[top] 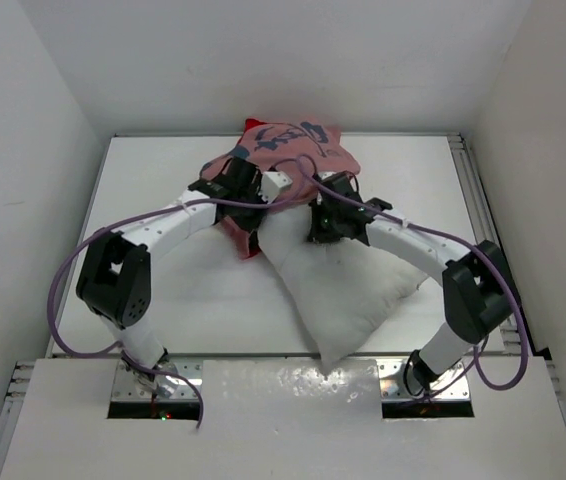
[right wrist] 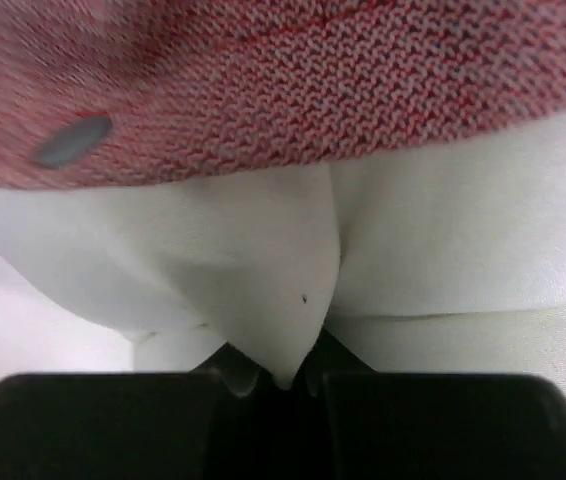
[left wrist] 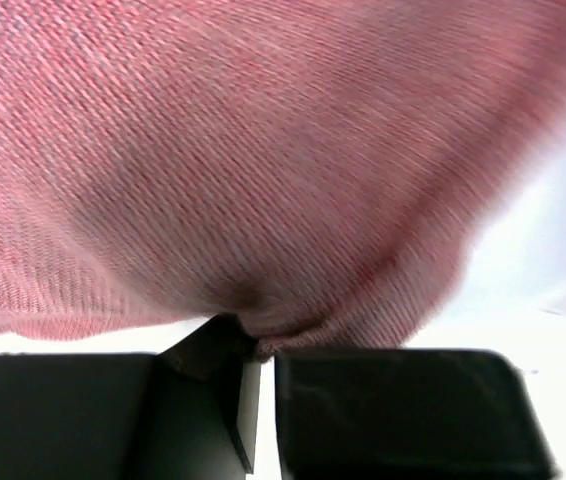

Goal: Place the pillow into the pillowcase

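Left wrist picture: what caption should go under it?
Jaws shut on a pinched fold of the red pillowcase, seen from right behind.

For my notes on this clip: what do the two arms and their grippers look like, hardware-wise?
The left arm and right arm both have white curved links and bulky black joint housings. A purple cable loops along each. The left gripper and right gripper have blocky matte black fingers.

No words, numbers or signs can be read anywhere, and the dark blue marks on the pillowcase (top: 293, 150) are only drawn shapes, too small and crumpled to tell as letters.
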`<state>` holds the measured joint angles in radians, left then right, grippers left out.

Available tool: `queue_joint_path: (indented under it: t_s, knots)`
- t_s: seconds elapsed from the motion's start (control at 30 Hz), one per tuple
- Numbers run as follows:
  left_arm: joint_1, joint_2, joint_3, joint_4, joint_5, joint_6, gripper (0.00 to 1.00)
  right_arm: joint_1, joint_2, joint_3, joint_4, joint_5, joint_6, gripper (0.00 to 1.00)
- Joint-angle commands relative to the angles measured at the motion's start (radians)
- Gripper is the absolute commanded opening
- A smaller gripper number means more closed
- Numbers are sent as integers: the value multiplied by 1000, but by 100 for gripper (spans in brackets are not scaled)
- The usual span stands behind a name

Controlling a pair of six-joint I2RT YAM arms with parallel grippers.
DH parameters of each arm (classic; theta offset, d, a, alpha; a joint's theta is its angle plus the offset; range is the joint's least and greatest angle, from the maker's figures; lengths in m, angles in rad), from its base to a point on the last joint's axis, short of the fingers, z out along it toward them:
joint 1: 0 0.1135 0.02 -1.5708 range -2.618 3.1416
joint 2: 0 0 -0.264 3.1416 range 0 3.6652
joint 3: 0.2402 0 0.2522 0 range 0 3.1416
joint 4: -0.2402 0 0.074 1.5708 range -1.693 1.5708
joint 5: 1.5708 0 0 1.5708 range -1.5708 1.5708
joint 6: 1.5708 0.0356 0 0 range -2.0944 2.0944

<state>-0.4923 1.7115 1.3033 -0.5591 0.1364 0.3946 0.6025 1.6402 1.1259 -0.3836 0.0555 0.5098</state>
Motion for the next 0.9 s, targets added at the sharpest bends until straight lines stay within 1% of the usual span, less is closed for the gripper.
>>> queue_joint_path:
  t_s: [0.0,0.03,0.1,0.13,0.17,0.2,0.23,0.3,0.33,0.4,0.47,0.5,0.57,0.6,0.67,0.7,0.73,0.77,0.8,0.87]
  knots:
    - [-41,-52,103,13,141,15,0,-39,-8,-35,188,-187,169,0]
    - [-49,-67,122,-7,150,33,0,-79,-17,-28,213,-203,203,0]
    - [-106,-98,164,-56,150,65,0,-131,-40,-15,338,-281,284,0]
    - [-123,-107,233,-126,154,91,0,-177,-69,-18,412,-299,377,0]
    - [-159,-104,278,-165,158,101,0,-196,-78,-9,521,-296,425,0]
    - [-176,-92,324,-239,172,108,0,-214,-86,3,561,-286,494,0]
    - [-207,-90,393,-267,193,124,0,-234,-94,43,606,-245,521,0]
    - [-236,-76,444,-320,203,138,0,-247,-95,84,637,-201,591,0]
    - [-248,-69,494,-335,212,145,0,-251,-95,97,655,-180,614,0]
    - [-275,-46,540,-376,242,177,0,-254,-109,101,732,-110,679,0]
    - [-285,-33,603,-406,317,200,0,-248,-134,75,791,-60,729,0]
    - [-287,-17,628,-436,395,220,0,-239,-144,63,801,2,736,0]
    - [-285,-3,698,-464,481,231,0,-224,-161,40,772,75,739,0]
    - [-282,6,718,-479,573,231,0,-204,-167,35,747,136,749,0]
    - [-255,13,746,-481,661,219,0,-190,-169,6,703,162,759,0]
    - [-244,11,740,-458,687,190,0,-185,-169,-9,704,143,759,0]
    - [-220,10,731,-444,671,178,0,-181,-163,-21,706,120,753,0]
    - [-207,7,706,-426,637,167,2,-175,-163,-49,701,98,706,0]
    - [-195,-7,638,-380,544,138,7,-152,-160,-63,687,72,667,0]
    - [-152,-19,570,-349,471,110,10,-113,-171,-99,565,63,606,0]
